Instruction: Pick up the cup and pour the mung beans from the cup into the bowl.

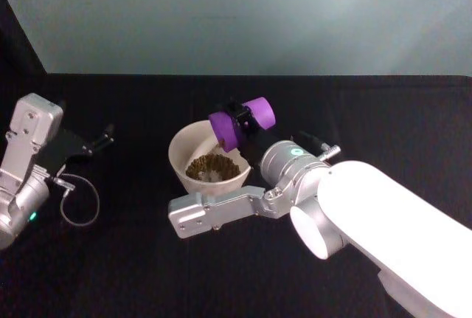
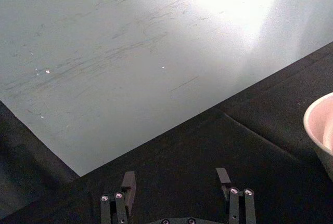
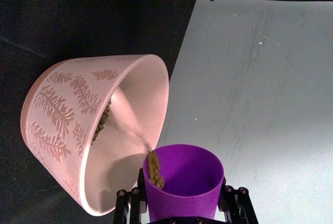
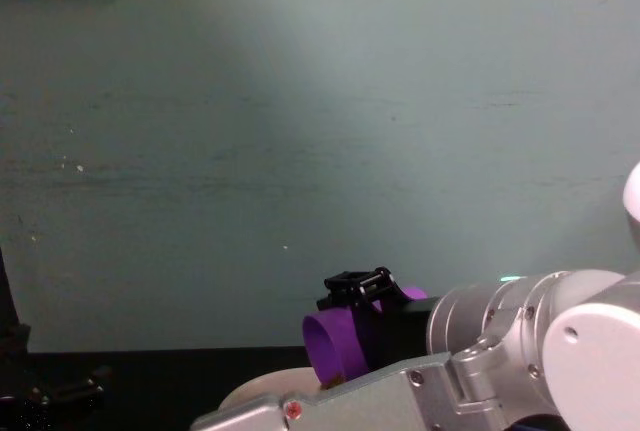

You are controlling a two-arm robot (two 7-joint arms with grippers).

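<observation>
Pour: our right hand (image 1: 240, 116) clamps the cup (image 3: 182, 182) tipped over the bowl (image 1: 179, 153) so beans (image 3: 154, 171) land inside; left hand (image 2: 176, 178) idle, open, by the bench's (image 1: 147, 277) left edge.

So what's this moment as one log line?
right hand: holds cup tipped | beans: pouring into bowl | left hand: parked, open
</observation>
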